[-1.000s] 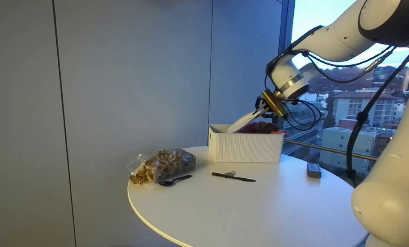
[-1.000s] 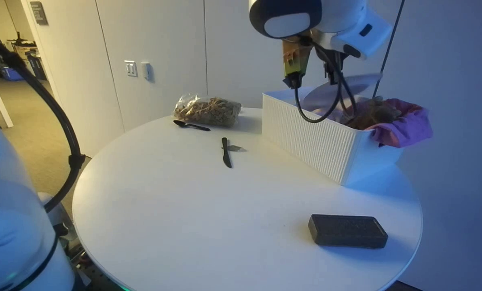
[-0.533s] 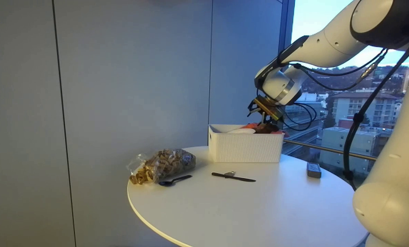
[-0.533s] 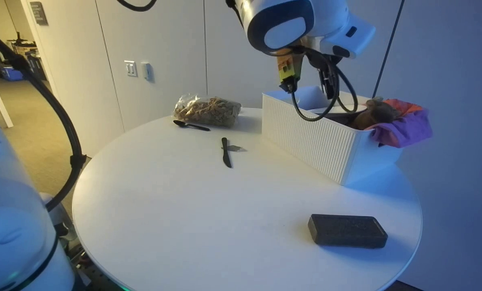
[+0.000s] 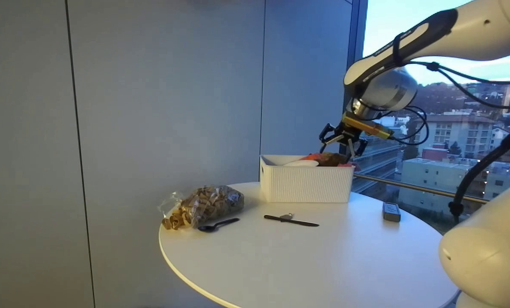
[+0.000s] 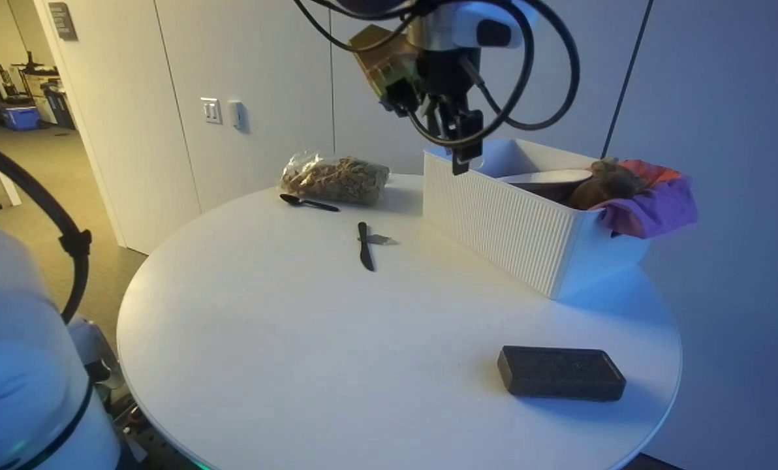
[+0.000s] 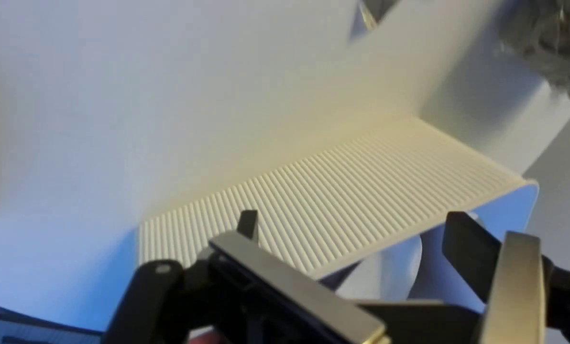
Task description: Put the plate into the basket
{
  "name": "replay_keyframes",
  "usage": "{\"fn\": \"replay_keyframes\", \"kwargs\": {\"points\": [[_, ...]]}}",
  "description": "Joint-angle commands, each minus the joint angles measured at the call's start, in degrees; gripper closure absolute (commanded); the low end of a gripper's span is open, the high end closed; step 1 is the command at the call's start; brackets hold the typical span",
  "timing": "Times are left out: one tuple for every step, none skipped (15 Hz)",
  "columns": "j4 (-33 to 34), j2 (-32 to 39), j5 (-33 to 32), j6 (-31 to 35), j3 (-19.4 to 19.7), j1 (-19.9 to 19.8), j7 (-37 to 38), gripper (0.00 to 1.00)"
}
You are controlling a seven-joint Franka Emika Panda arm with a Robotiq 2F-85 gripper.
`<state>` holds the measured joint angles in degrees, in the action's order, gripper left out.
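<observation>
In an exterior view, a thin round white plate [image 5: 301, 163] lies inside a low white ribbed rectangular basket [image 5: 308, 185]. The black two-fingered gripper [image 5: 335, 154] hangs near the basket, apart from the plate, its jaws spread wide. A clear plastic bag of brownish food [image 5: 215, 204], a black spoon [image 5: 211, 227] and a slim black knife [image 5: 292, 221] lie on the round white table [image 5: 323, 261].

In an exterior view, the plate is just beside a brown fuzzy object [image 6: 606, 187] (a purple-and-orange cloth [image 6: 662, 205] drapes over the basket's end).

The wrist view shows the parted fingers [image 7: 470, 255] before the basket's ribbed side, the plate partly visible within.
</observation>
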<state>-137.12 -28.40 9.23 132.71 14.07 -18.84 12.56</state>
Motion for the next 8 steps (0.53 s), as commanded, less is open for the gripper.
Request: {"fn": "replay_keyframes", "kwargs": {"points": [[-3.77, -10.31, -6.42, -15.44, -1.5, -1.46, -2.49, 0.0], [-3.71, -11.42, -7.2, -19.65, -1.39, -0.86, -3.7, 0.0], [-3.75, -12.5, -7.75, -23.53, -1.25, -0.2, -5.1, 0.0], [-4.26, -13.17, -8.56, -25.83, -1.35, 0.32, -6.74, 0.0], [-3.2, -11.28, -7.01, -22.95, -0.82, -0.34, -4.19, 0.0], [-3.53, -11.86, -7.1, -23.8, -0.82, -0.27, -4.45, 0.0], [-3.59, -11.91, -7.09, -23.75, -0.77, -0.29, -4.45, 0.0], [-3.59, -11.75, -7.08, -23.7, -0.74, -0.3, -4.45, 0.0]]}}
